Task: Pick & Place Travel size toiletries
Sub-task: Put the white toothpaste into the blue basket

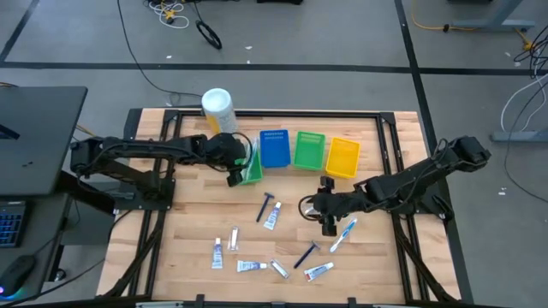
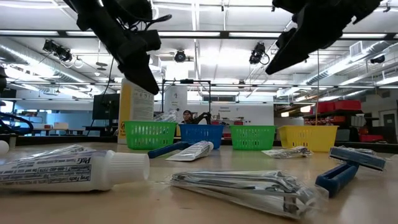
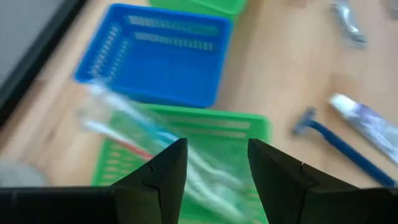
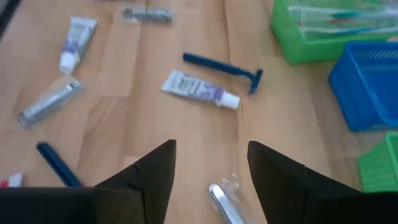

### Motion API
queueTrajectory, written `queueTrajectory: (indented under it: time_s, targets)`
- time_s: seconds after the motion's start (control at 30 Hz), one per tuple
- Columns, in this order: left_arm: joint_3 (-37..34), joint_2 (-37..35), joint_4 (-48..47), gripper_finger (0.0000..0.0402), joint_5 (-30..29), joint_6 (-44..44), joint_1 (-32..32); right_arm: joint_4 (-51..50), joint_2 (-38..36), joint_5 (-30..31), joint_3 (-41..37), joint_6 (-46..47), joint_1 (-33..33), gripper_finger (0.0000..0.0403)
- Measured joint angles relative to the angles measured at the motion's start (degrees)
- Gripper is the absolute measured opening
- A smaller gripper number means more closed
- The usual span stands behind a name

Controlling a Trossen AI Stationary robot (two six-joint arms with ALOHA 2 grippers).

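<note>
I see the left gripper (image 1: 237,174) poised over the leftmost green bin (image 1: 252,167), which sits tilted at the left end of the row of 4 bins on the table (image 1: 197,218). In the left wrist view its jaws are apart with nothing between them, directly above that bin. Wrapped toothbrushes (image 3: 134,134) lie inside the bin below them. Next along the row I note the blue bin (image 1: 274,147), a second green bin (image 1: 309,150) and the yellow bin (image 1: 342,157). A white canister (image 1: 217,109) with a yellow label stands behind the left arm.

The right gripper (image 1: 328,210) hovers above the middle of the table, right of centre. In the right wrist view its jaws stand apart and hold nothing. A wrapped toothbrush (image 1: 343,233) lies just beside it on the table.

The remaining toiletries are scattered across the near half of the table. A blue razor (image 1: 265,205) lies touching or just beside a toothpaste tube (image 1: 273,216) near the centre. A second razor (image 1: 306,255) lies further toward the front edge. 3 more small tubes (image 1: 217,254) and 2 silvery packets (image 1: 234,238) lie along the front. From the low view, a tube and a wrapped packet sit closest to the camera.
</note>
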Motion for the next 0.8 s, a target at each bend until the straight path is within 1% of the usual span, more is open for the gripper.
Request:
queueTrajectory:
  time_s: [0.1,0.33,0.47,0.6,0.7,0.8]
  targets:
    - [0.0,0.0,0.03,0.0177,0.97,-0.26,-2.33,2.19,0.0,-0.02,0.0,0.03,-0.32,0.0208]
    - [0.0,0.0,0.43,0.0177,0.57,-0.31,-8.21,5.86,0.15,-0.02,0.0,-2.18,-0.64,0.0208]
    - [0.0,0.0,0.51,0.0177,0.55,-0.63,-10.73,8.42,1.71,-0.32,0.0,-2.44,-1.44,0.0208]
    - [0.0,0.0,2.75,0.0177,0.13,-2.75,-12.91,12.26,5.27,-3.43,0.0,-3.4,-2.58,0.0208]
    - [0.0,0.26,4.37,0.0177,-0.19,-3.68,-14.09,15.47,8.52,-5.52,0.0,-6.91,-3.12,0.0208]
    - [0.02,0.26,6.21,0.0177,-1.23,-5.95,-14.71,16.65,10.98,-7.61,0.0,-10.44,-3.71,0.0208]
